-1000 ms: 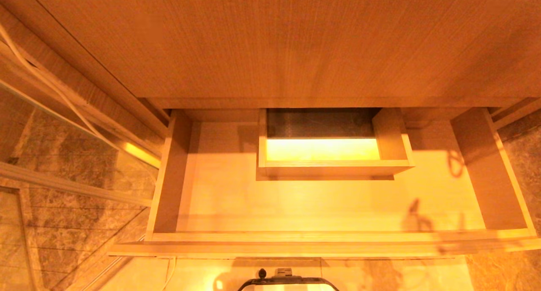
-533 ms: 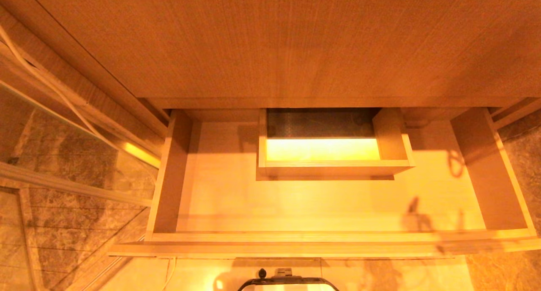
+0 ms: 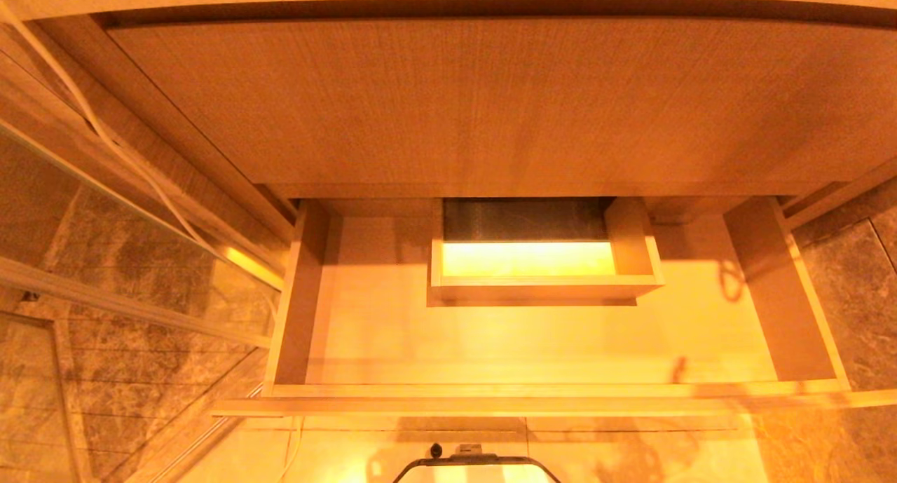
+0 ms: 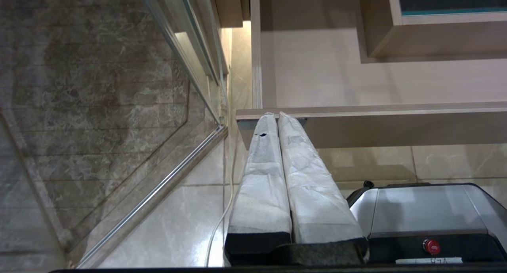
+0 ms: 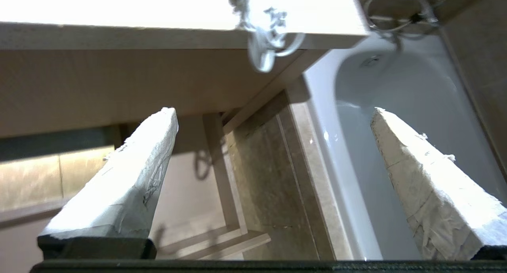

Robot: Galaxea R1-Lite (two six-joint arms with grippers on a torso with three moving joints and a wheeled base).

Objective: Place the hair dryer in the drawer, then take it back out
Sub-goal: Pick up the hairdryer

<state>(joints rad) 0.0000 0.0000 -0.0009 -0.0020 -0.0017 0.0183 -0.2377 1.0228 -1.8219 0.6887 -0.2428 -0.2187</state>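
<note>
The drawer stands pulled out below the stone countertop, and its pale inside holds nothing but shadows. Neither gripper shows in the head view. In the right wrist view my right gripper is open and empty, near the drawer's right front corner. Above it a pale looped cord of the hair dryer hangs over the countertop's edge; the dryer's body is lost in glare. My left gripper is shut with nothing in it, parked low by the drawer's left front end.
A boxed rectangular cut-out sits in the back middle of the drawer. A glass panel with a metal rail runs along the left. A white bathtub lies to the right. My base is just before the drawer front.
The head camera has moved: the whole scene sits lower and smaller, and the countertop's front edge now shows at the top. Nothing in the drawer has moved.
</note>
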